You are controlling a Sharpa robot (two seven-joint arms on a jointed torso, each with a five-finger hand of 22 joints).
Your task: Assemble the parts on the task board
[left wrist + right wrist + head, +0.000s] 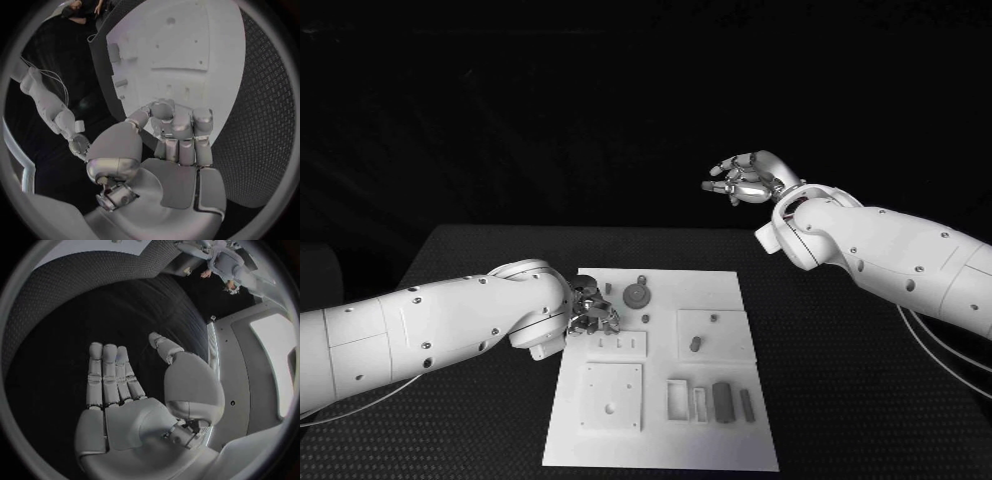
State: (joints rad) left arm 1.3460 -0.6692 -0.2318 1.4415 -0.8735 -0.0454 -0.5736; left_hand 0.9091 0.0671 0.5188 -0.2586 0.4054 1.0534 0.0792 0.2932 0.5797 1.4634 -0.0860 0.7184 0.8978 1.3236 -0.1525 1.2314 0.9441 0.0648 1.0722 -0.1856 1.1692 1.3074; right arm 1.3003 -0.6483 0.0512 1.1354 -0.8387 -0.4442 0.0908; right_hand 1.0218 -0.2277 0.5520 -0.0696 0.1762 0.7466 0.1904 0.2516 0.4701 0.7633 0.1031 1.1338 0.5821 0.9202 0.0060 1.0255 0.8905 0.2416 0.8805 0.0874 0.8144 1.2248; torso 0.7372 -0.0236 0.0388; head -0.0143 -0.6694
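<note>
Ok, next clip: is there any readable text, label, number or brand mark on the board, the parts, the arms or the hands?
None can be read in these views.
The task board: plain white, with no print showing.
The grey parts: no markings can be made out at this size.
The left hand and right hand: bare silver, no lettering visible.
The white arms: small dark dots, no words or numbers.
</note>
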